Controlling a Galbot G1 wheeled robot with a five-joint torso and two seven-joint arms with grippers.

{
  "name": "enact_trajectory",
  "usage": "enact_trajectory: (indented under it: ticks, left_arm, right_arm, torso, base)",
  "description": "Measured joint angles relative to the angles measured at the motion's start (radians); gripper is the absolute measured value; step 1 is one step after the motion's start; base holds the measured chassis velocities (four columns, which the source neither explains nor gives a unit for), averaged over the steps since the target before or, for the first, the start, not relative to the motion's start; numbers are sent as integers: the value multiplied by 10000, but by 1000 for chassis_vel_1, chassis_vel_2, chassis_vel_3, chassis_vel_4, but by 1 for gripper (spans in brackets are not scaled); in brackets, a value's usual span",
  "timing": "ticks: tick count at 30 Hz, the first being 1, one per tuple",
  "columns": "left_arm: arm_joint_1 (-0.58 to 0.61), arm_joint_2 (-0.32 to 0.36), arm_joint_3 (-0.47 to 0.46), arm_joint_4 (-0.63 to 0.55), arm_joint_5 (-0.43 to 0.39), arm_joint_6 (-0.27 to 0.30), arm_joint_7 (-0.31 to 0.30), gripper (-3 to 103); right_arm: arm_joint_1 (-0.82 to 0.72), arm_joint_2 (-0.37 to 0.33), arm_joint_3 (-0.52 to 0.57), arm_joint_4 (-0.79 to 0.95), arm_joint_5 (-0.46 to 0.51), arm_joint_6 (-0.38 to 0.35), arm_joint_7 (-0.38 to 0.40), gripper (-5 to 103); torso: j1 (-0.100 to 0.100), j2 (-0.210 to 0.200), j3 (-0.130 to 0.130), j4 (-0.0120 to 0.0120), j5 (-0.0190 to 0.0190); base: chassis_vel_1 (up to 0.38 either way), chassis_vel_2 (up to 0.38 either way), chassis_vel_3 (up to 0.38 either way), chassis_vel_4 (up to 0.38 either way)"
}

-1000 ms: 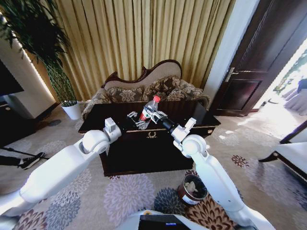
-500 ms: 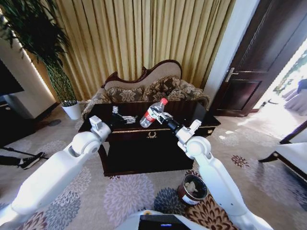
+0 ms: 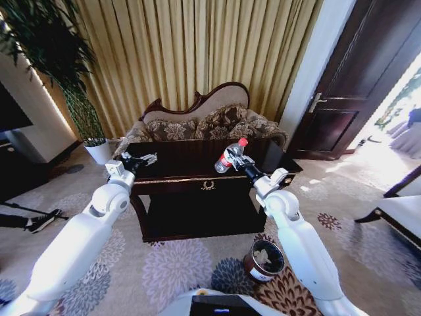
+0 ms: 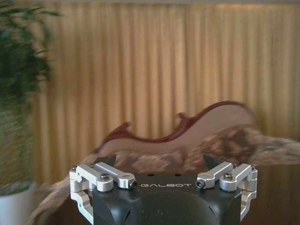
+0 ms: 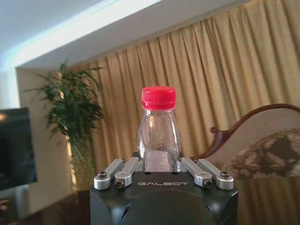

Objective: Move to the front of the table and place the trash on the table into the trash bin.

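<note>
Carrying the bottle (image 3: 227,160) clear of the surface (image 3: 197,172), the right tool (image 3: 235,160) has its fingers clamped on the bottle's middle; the right wrist view shows the clear body and red cap (image 5: 158,97) rising upright from between the closed-in linkages. In the head view the bottle hangs tilted over the right half of the dark glossy top, cap pointing up and toward the sofa (image 3: 200,122).

By my reading the pick-up of this piece is done and the drop is what is left: the trash bin (image 3: 263,261) stands on the carpet, near the front right corner of the surface and well below the bottle. White crumpled paper (image 3: 265,257) already lies inside it. I can make out no other scraps on the top.

The left tool (image 3: 146,158) hovers over the left end of the surface with its fingers spread apart and nothing between them.

Around stand a potted plant (image 3: 66,72), gold curtains (image 3: 197,52) and a dark door (image 3: 355,79). The right arm's own elbow lies between bottle and bin.
</note>
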Motion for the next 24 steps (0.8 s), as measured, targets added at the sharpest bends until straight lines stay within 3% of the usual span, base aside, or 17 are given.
enact_trajectory:
  ticks: [4, 10, 24]
  left_arm:
    - [232, -138, -452, 101, 29, 165, -187, 100]
    - [900, 87, -1298, 224, 54, -6, 686, 100]
    - [1220, 128, -1563, 273, 26, -46, 880, 100]
  right_arm:
    - [-7, 151, 76, -180, -577, 3, 1, 26]
    - [-36, 366, 144, -477, -1569, 11, 1, 26]
    - [164, 145, 334, -856, -1920, 32, 3, 26]
  torso:
    - [0, 0, 0, 1, 0]
    - [-1, 0, 0, 2, 1]
    - [-1, 0, 0, -2, 1]
  base:
    - [0, 0, 0, 0]
    - [0, 0, 0, 0]
    - [0, 0, 0, 0]
